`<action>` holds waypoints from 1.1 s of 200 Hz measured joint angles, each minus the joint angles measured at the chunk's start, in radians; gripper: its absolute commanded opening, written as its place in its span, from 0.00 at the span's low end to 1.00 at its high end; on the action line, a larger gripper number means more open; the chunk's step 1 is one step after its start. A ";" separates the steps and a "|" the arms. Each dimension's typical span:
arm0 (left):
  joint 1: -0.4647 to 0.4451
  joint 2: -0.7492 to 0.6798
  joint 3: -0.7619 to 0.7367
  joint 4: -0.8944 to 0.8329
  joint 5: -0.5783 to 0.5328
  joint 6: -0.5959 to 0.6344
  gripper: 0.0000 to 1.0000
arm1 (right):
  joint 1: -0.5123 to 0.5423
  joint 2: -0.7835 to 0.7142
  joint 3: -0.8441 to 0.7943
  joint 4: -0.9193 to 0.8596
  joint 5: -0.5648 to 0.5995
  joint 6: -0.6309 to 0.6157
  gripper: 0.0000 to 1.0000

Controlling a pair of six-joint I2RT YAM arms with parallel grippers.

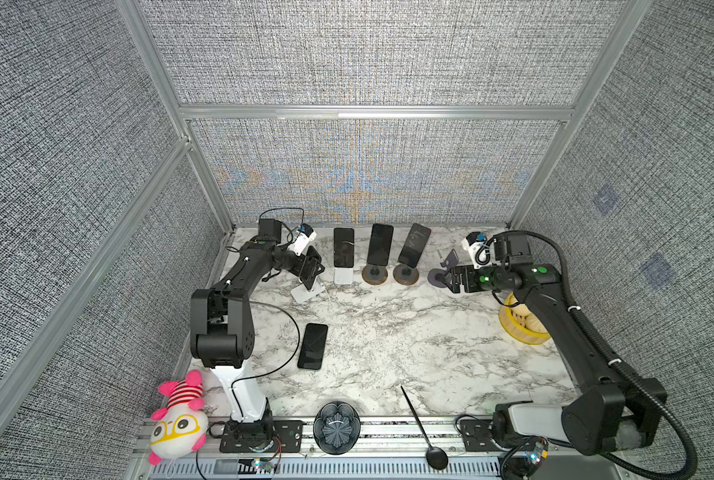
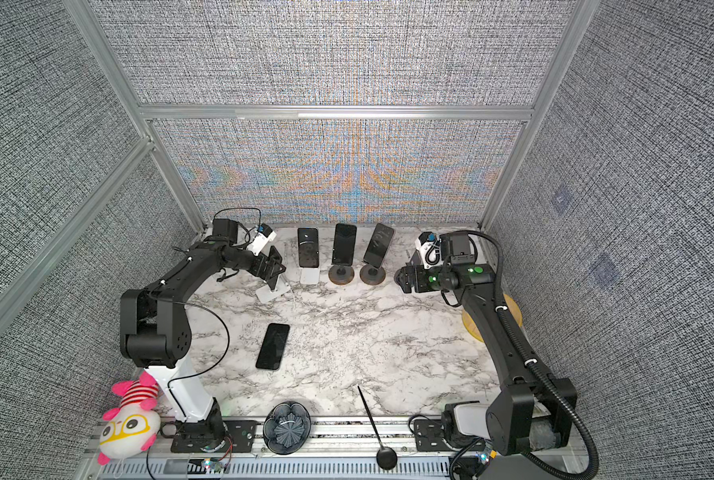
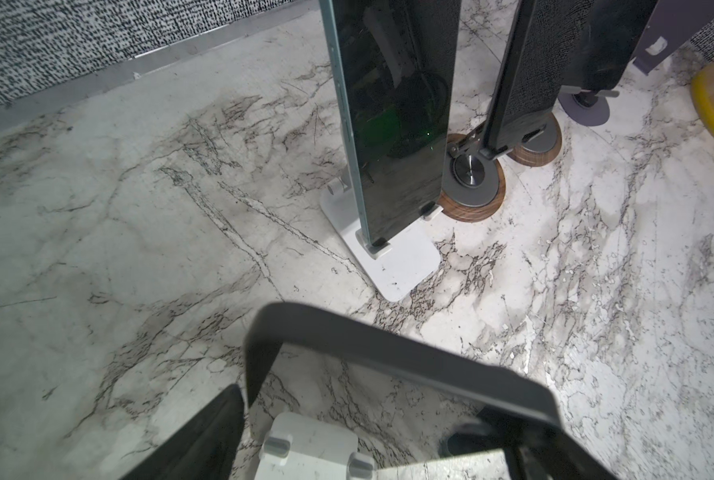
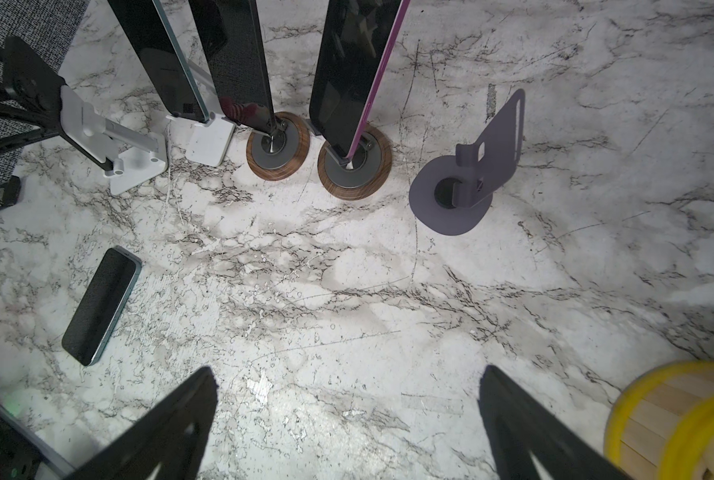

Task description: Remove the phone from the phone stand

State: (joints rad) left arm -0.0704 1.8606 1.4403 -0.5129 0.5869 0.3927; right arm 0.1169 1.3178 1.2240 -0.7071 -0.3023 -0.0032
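Observation:
At the far left of the row, a dark phone (image 1: 313, 252) leans on a white phone stand (image 1: 306, 294). My left gripper (image 1: 311, 270) reaches it from the left, its jaws wide on either side of it. In the left wrist view the phone (image 3: 388, 345) spans the gap between the fingers, above the stand's padded lip (image 3: 309, 440). I cannot tell whether the fingers touch it. My right gripper (image 1: 451, 279) hangs open and empty over the marble beside an empty purple stand (image 4: 451, 199).
Three more phones (image 1: 343, 247) (image 1: 380, 244) (image 1: 414, 245) stand on stands along the back wall. Another phone (image 1: 313, 345) lies flat on the marble. A yellow-rimmed basket (image 1: 521, 328) sits right; a plush toy (image 1: 176, 415), dark bowl (image 1: 336, 428) and black spoon (image 1: 424, 428) lie in front.

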 measured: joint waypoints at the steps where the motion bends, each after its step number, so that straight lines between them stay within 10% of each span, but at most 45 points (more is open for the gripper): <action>1: 0.000 0.000 0.000 0.000 0.000 0.000 0.91 | 0.000 0.000 0.000 0.000 0.000 0.000 0.99; 220: 0.000 -0.002 0.035 -0.012 0.000 0.002 0.73 | 0.020 0.005 -0.015 0.000 0.036 -0.022 0.99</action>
State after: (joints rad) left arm -0.0704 1.8587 1.4754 -0.5251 0.5869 0.3946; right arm 0.1371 1.3228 1.2087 -0.7067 -0.2661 -0.0254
